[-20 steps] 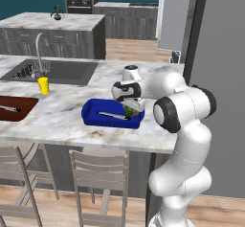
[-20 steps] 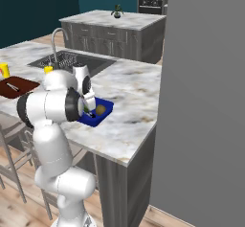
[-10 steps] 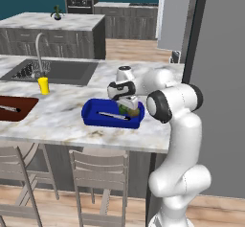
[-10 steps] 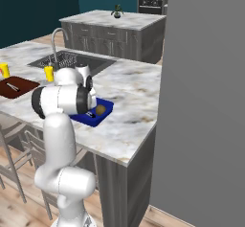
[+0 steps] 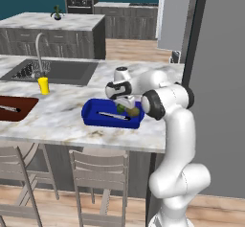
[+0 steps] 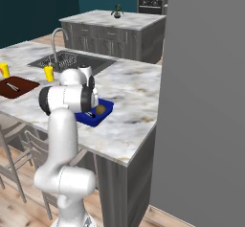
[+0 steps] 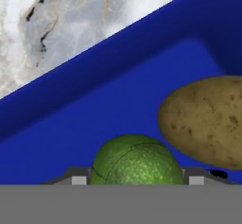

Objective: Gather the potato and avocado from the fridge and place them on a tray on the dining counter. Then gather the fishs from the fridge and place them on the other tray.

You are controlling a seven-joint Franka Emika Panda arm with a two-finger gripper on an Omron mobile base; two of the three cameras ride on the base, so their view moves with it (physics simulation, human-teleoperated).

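Hand view: claw (image 7: 136, 180) jaws set wide, avocado (image 7: 136, 163) between fingertips, whether pinched or loose cannot tell. Potato (image 7: 206, 121) just beside, both inside blue tray (image 7: 85, 119) on marbled dining counter (image 5: 62, 113).

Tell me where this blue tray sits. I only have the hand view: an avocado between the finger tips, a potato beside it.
Observer: The blue tray lies on the dining counter, near its front edge, to the right of the sink.
Operator: Is the other tray nearby?
Observer: Yes. The dark reddish-brown tray lies further left on the same counter, apart from the blue one.
Operator: Anything else in the blue tray that I can't see?
Observer: A slender grey object lies along its front side. It looks like a knife.
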